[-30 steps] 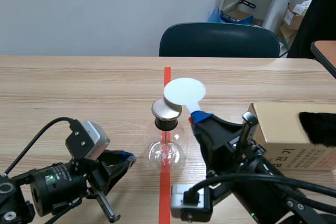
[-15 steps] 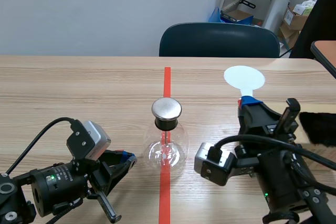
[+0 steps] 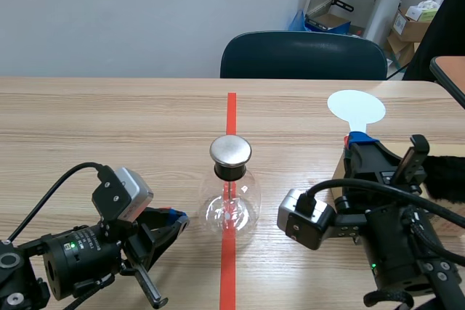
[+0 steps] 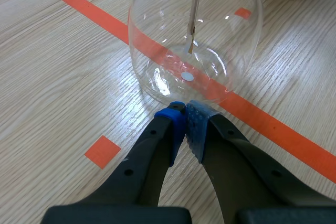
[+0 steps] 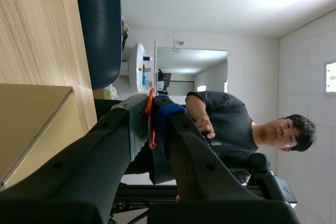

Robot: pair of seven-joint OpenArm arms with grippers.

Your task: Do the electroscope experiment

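Two end effectors, two jobs. Your right end effector (image 3: 358, 141) is clamped on the handle of the white paddle (image 3: 355, 107). It holds the paddle upright and well to the side of the electroscope (image 3: 231, 197), likely to keep any charge away from the metal cap (image 3: 230, 151) until you want a reaction. Your left end effector (image 4: 185, 113) has its pads pressed together on nothing, tips just beside the electroscope's glass, probably parked there.

The electroscope stands on the orange-red tape line (image 3: 231, 107), mid-table (image 3: 109, 121). The table is pale wood-grain. A cardboard box (image 5: 31, 119) and black fur (image 3: 445, 176) lie by your right arm, with a dark chair (image 3: 303, 54) and grey wall (image 3: 109, 19) beyond.
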